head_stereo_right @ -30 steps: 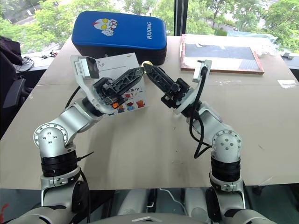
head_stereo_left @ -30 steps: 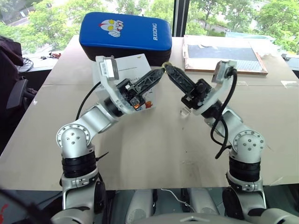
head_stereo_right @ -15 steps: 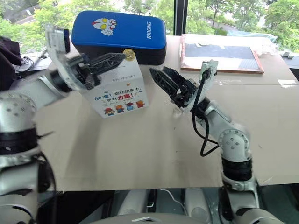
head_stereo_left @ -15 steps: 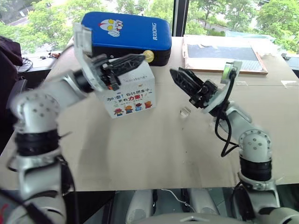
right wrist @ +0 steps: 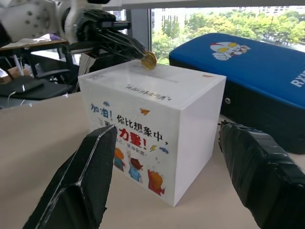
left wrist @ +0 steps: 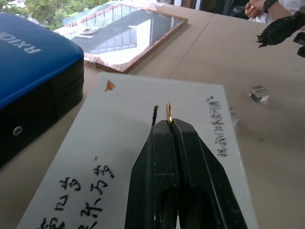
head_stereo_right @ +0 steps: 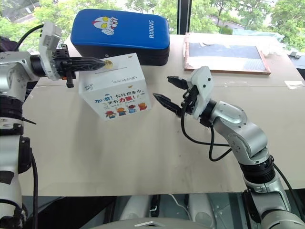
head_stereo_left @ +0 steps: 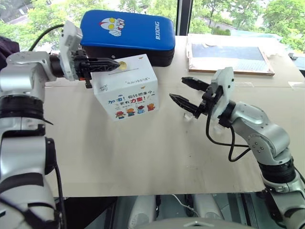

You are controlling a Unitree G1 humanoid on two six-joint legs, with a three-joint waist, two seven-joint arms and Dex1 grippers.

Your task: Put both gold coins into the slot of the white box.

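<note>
The white box [head_stereo_left: 128, 90] with cartoon figures stands on the table, left of centre. Its slot [left wrist: 155, 114] is a dark slit in the top face. My left gripper [head_stereo_left: 116, 62] reaches in level from the left and is shut on one gold coin [head_stereo_left: 123, 64]. The coin [left wrist: 168, 112] stands on edge at the fingertips, just above the box top and right beside the slot. My right gripper [head_stereo_left: 178, 89] hangs open to the right of the box, nothing between its fingers, pointing at the box's side [right wrist: 157, 138].
A blue padded case [head_stereo_left: 128, 31] lies behind the box. A framed board [head_stereo_left: 228, 55] lies at the back right. A small clear block [left wrist: 257, 93] rests on the table near the right gripper. A person's hand [left wrist: 257, 7] shows beyond the table.
Both grippers met at the coin a second ago. The right one has let go, opened wide and drawn back. The left arm has swung out left and brought the coin over the box top.
</note>
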